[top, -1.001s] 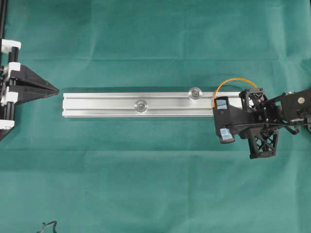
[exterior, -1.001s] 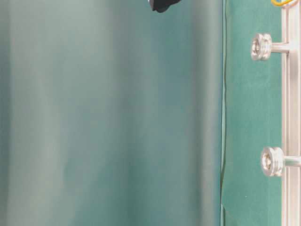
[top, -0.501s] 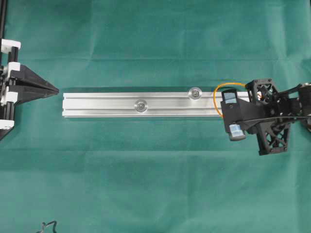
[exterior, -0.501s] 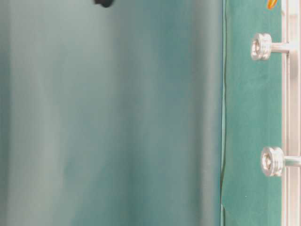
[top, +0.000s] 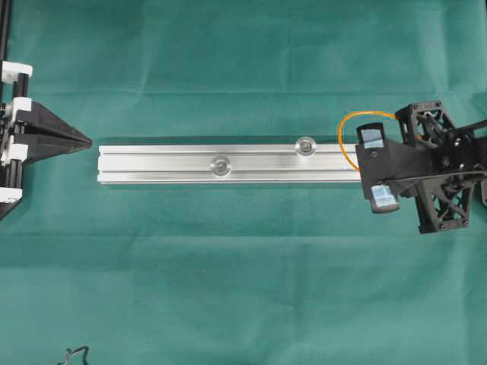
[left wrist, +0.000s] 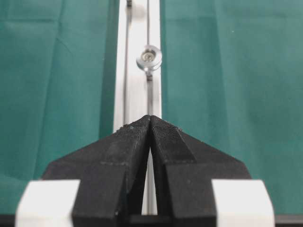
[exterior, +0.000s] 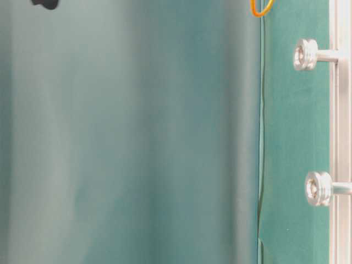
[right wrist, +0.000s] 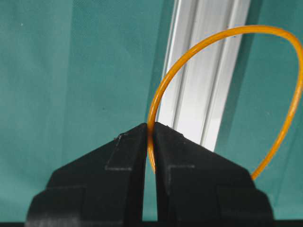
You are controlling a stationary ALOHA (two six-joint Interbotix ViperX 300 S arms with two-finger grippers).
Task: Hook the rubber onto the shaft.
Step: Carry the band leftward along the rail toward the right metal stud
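The orange rubber band (top: 342, 131) hangs as an open loop from my right gripper (top: 360, 166), which is shut on it just past the right end of the aluminium rail (top: 167, 164). In the right wrist view the band (right wrist: 246, 29) is pinched at the tips of the right gripper (right wrist: 151, 126), with the rail (right wrist: 203, 85) beneath. Two shafts stand on the rail, one near the middle (top: 221, 165) and one nearer the band (top: 306, 145). The band touches neither. My left gripper (top: 86, 141) is shut and empty off the rail's left end, and it also shows in the left wrist view (left wrist: 150, 118).
Green cloth (top: 243, 274) covers the table. The table-level view shows both shafts (exterior: 306, 54) (exterior: 319, 188) sticking out from the rail (exterior: 342, 137), and the band's lower end (exterior: 261, 11) hanging at the top edge. A black cable (top: 74, 354) lies at the front left.
My right gripper has moved right and risen with the band, from over the rail's end to just past it. The band has lifted away from the rail. The left arm has not moved.
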